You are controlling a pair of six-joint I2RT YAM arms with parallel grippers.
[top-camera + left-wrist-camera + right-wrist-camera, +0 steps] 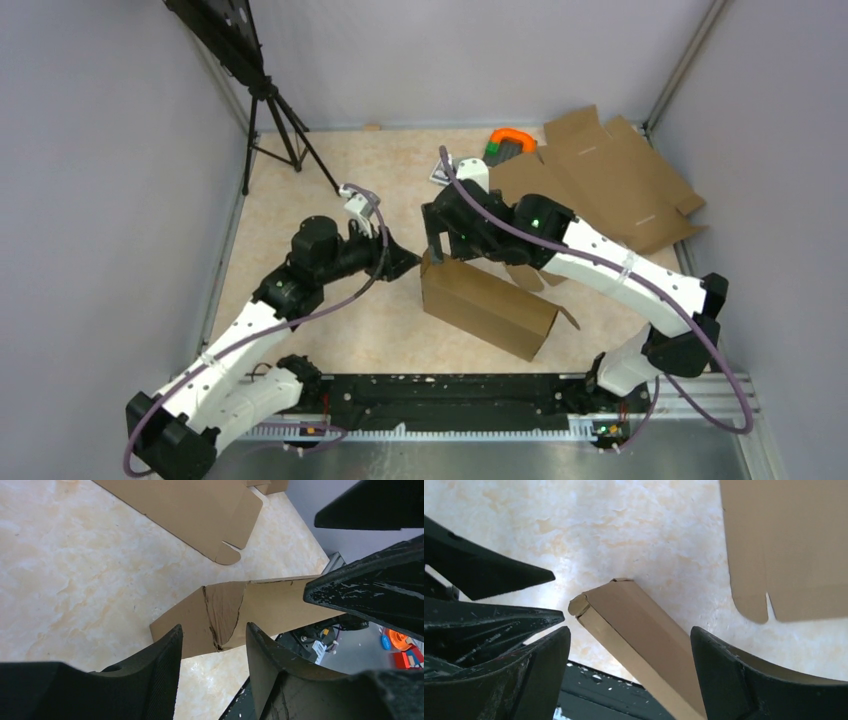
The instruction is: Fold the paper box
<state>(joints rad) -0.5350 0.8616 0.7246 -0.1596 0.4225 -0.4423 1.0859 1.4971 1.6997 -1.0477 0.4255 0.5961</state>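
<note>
- The table (390,160) is shut in by grey walls on the left, far and right sides. The bare surface lies mostly left of the paper box and towards the far-left corner
- A tripod (272,125) stands in the far-left corner. A flat cardboard sheet (615,185) fills the far-right area. An orange object (512,137) and a small grey pack (446,170) lie by its far-left edge, the pack partly hidden by the right arm
- The paper box (487,305) sits mid-table, near the base rail (450,400). Its long axis runs from far-left to near-right, and a loose flap (568,318) juts out at the near-right end
- Left arm: I see it reaching forward and to the right from its base, wrist turned in at the box's far-left corner
- Left gripper (214,630): the fingers (165,670) stand partly apart, with the creased box corner showing in the gap. I cannot tell whether either pad touches it
- Right arm: it stretches from its base to the far-left, above the box, with the gripper pointing down at the same corner
- Right gripper (630,630): the jaws are spread wide and straddle the box's narrow edge, with a gap on both sides. Nothing is held
- The two grippers are just beside each other at that corner
- Box contents: only outer faces show, so I cannot see inside
</note>
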